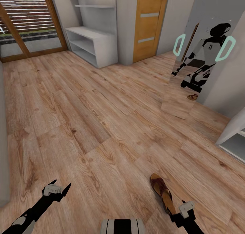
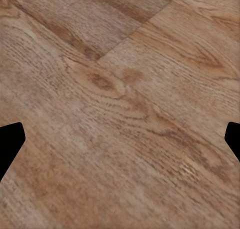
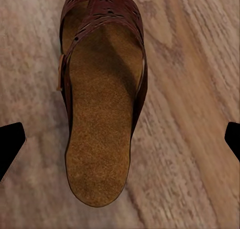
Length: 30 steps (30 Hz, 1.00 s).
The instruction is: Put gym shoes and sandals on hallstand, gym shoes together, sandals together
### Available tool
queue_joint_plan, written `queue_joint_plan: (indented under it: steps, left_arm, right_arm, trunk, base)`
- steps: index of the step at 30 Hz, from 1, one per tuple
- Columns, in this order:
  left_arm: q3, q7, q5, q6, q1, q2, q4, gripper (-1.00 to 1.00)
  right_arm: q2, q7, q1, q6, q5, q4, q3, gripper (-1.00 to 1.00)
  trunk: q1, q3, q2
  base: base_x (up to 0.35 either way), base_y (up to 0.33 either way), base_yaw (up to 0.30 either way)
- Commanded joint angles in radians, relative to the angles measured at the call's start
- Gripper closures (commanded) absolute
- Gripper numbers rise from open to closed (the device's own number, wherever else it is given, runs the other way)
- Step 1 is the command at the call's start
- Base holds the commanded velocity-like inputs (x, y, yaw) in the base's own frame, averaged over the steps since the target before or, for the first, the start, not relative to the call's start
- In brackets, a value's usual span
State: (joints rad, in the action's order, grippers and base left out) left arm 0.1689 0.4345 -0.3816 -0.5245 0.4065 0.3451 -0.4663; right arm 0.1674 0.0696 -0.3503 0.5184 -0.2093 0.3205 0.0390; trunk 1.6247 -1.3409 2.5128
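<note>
One dark maroon sandal [image 1: 162, 190] with a tan footbed lies on the corridor floor [image 1: 102, 125] at the near right. My right gripper [image 1: 181, 212] hovers just behind its heel, open. In the right wrist view the sandal [image 3: 102, 104] lies straight below, between the wide-spread fingers [image 3: 11, 144] of the right gripper [image 3: 125, 136], untouched. My left gripper [image 1: 60, 187] hangs open over bare planks at the near left; the left wrist view shows the left gripper [image 2: 120, 139] open over wood grain alone. The pale-grey hallstand [image 1: 91, 43] stands far off against the back wall.
An orange-brown door [image 1: 149, 22] is right of the hallstand. A tall mirror [image 1: 190, 74] on the right wall reflects the robot and a small brown thing on the floor. A white unit [image 1: 234, 137] juts in at the right edge. A glass door [image 1: 27, 26] is at the far left.
</note>
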Motion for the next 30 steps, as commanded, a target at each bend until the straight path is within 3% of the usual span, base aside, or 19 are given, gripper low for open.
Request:
queue_joint_plan:
  steps: [1,8,23,30]
  left_arm:
    - [0.0,0.0,0.0,0.0,0.0,0.0,0.0,-1.0]
    - [0.0,0.0,0.0,0.0,0.0,0.0,0.0,-1.0]
    - [-0.001,0.001,0.0,0.0,0.0,0.0,-0.001,-1.0]
    - [0.0,0.001,0.0,0.0,0.0,0.0,-0.001,-1.0]
  right_arm:
    - [-0.001,-0.001,0.0,0.001,0.001,0.002,-0.001,-1.0]
    - [-0.006,-0.018,0.0,0.003,0.004,0.012,-0.005,-1.0]
    - [-0.018,-0.136,-0.008,0.004,0.001,0.035,-0.004,-1.0]
    - [-0.025,-0.148,-0.011,0.005,0.002,0.036,-0.002,-1.0]
  trunk:
    - [0.0,0.0,0.0]
    - [0.0,0.0,0.0]
    - [0.0,0.0,0.0]
    - [0.0,0.0,0.0]
  base:
    - [0.0,0.0,0.0]
    - [0.0,0.0,0.0]
    - [0.0,0.0,0.0]
    - [0.0,0.0,0.0]
